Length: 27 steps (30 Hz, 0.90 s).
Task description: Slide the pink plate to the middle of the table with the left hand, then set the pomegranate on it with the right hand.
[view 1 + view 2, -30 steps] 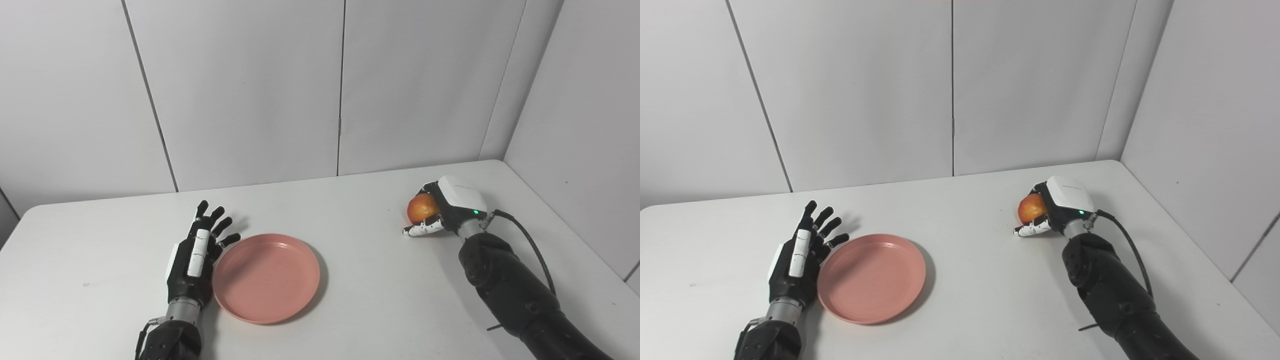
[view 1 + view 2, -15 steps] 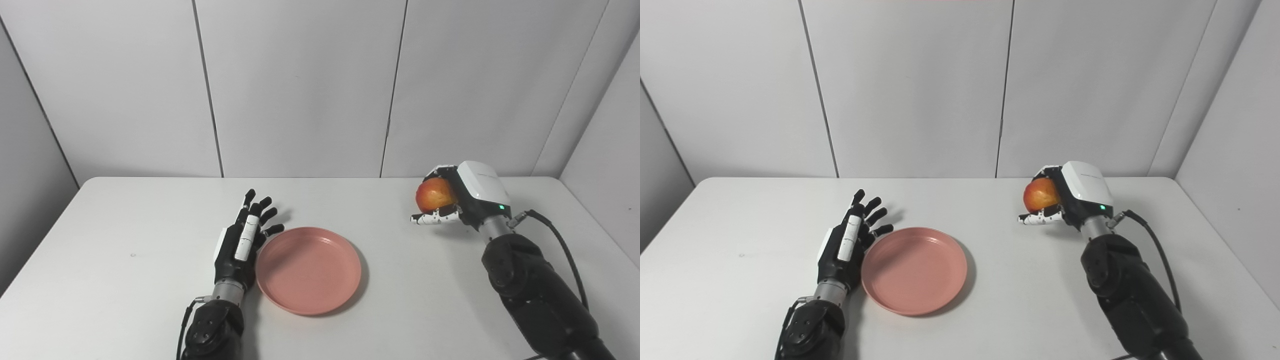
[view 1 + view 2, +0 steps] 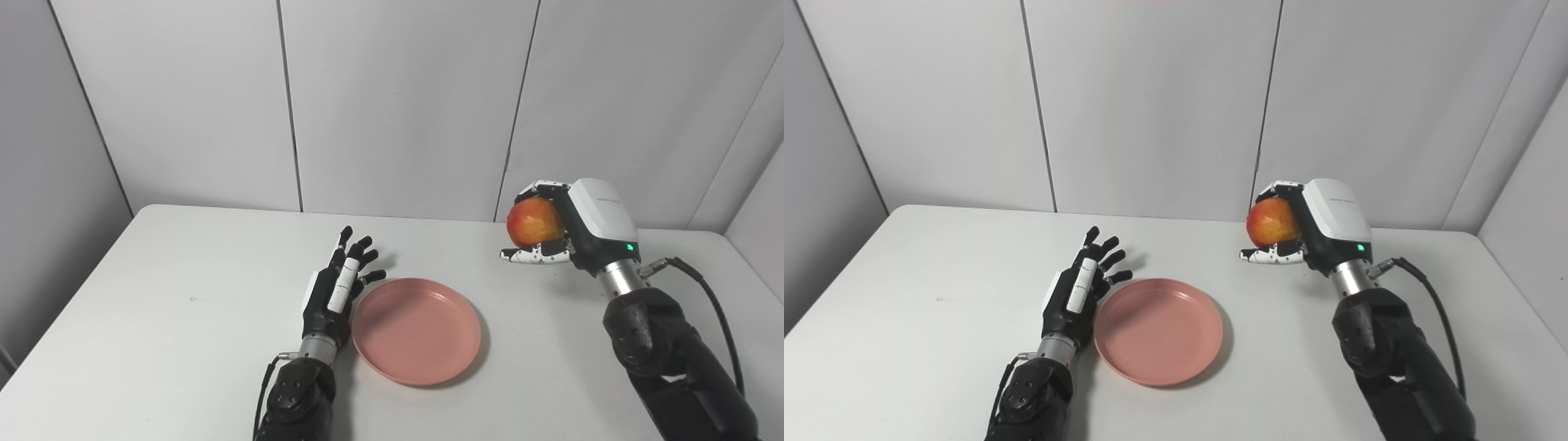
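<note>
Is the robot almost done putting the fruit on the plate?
About halfway. The pink plate already sits near the middle of the table, with the open left hand beside its left edge. The right hand holds the pomegranate up in the air, off to the plate's right. It must yet carry it over and set it down.

pomegranate (image 3: pixel 534 222) partly hidden by right hand (image 3: pixel 579 229)

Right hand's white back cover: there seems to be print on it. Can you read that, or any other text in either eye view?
White cover on the right hand: a short line of small grey print, too blurred to read.
Pink plate, pomegranate, left hand, table: no text visible.
</note>
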Tool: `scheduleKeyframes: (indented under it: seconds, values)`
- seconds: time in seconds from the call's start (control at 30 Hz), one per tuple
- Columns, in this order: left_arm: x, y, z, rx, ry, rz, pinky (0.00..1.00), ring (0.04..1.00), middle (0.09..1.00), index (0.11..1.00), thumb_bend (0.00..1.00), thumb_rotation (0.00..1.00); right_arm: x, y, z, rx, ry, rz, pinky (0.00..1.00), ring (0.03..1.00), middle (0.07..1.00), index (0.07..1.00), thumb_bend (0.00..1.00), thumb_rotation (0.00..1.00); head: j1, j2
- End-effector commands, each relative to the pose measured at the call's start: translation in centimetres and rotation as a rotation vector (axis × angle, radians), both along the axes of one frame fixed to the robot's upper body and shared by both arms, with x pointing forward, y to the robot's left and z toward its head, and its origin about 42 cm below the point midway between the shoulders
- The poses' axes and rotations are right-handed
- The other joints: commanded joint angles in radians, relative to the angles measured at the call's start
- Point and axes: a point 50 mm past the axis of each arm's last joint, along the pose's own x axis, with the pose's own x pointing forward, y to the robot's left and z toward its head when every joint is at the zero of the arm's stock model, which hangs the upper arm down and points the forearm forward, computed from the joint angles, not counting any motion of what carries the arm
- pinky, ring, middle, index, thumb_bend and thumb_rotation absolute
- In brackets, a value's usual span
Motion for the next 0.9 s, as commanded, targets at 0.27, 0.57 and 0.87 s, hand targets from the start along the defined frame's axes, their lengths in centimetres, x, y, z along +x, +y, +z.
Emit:
scheduleKeyframes:
  seconds: [0.27, 0.57, 0.87]
  values:
    - [-2.0, -0.9, -3.1, -0.022, 0.077, -0.015, 0.71, 0.887, 0.915, 1.000, 0.92, 0.74, -1.3, 4.9, 4.4, 0.060, -0.155, 0.191, 0.25, 0.337, 0.455, 0.493, 0.50, 0.16, -0.001, 0.002]
    - [-2.0, -0.8, -3.0, -0.020, 0.083, -0.012, 0.70, 0.886, 0.915, 1.000, 0.91, 0.74, -2.9, 8.7, 3.3, 0.081, -0.113, 0.251, 0.25, 0.330, 0.454, 0.492, 0.50, 0.17, -0.009, 0.005]
    - [-1.9, -0.7, -3.0, -0.014, 0.085, -0.012, 0.70, 0.880, 0.907, 1.000, 0.90, 0.75, -3.2, 10.9, 0.1, 0.030, 0.001, 0.265, 0.25, 0.337, 0.472, 0.493, 0.50, 0.17, -0.011, 0.011]
